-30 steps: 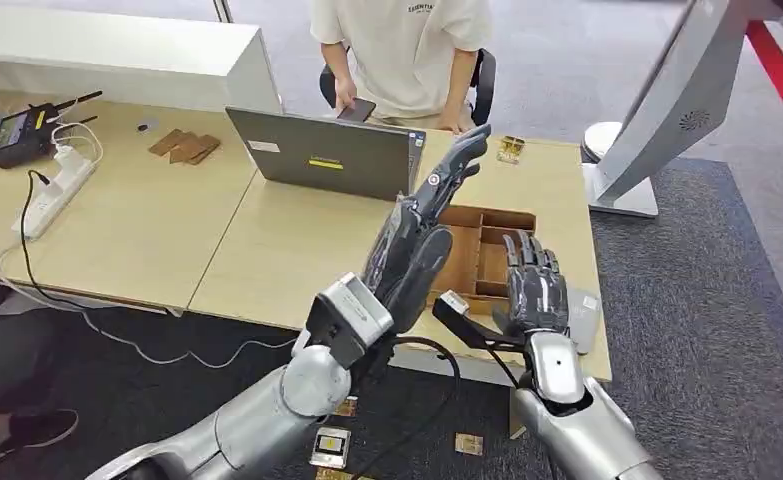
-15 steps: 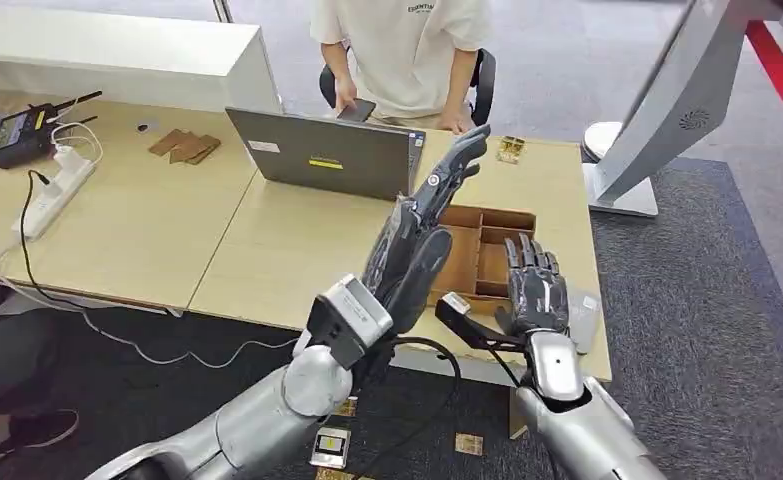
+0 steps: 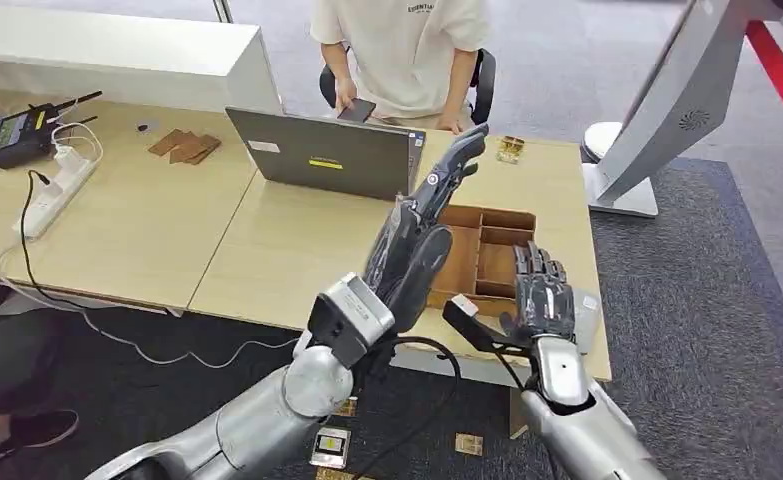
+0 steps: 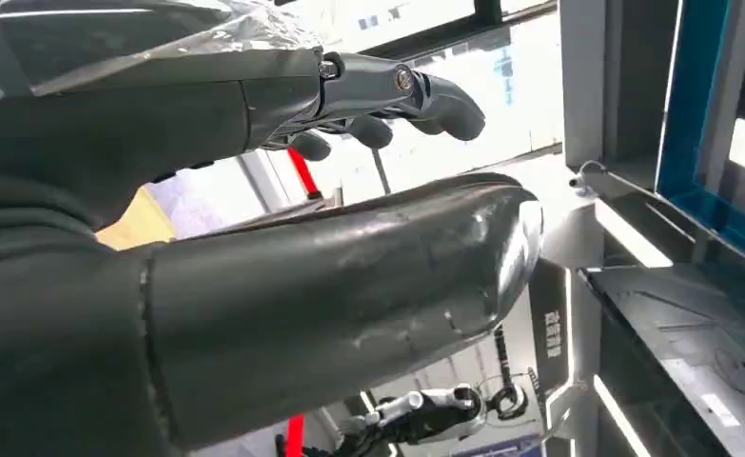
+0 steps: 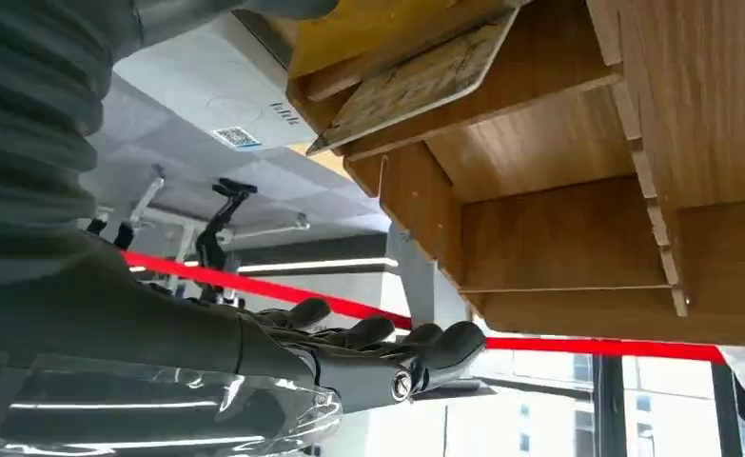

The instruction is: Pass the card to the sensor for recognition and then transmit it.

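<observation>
Currently the left hand (image 3: pixel 422 235) is raised high over the light wooden table (image 3: pixel 297 240), fingers stretched straight and apart, pointing toward the grey laptop (image 3: pixel 322 152); nothing in it. The right hand (image 3: pixel 542 295) sits low at the near edge of the brown wooden compartment tray (image 3: pixel 487 250), back of the hand up, fingers extended toward the tray; nothing visibly held, but the palm side is hidden from the head view.

Right wrist view shows its dark fingers (image 5: pixel 378 347) straight and spread beside the tray's dividers, with a thin tan card (image 5: pixel 416 81) lying tilted across a tray compartment, apart from the fingers. From the head view the card can't be made out inside the tray.

Left wrist view: thick grey thumb (image 4: pixel 349 286) and extended fingers apart, empty. Sensor can't be identified. A person in a white shirt (image 3: pixel 402 45) sits behind the laptop, cropped at the top.
</observation>
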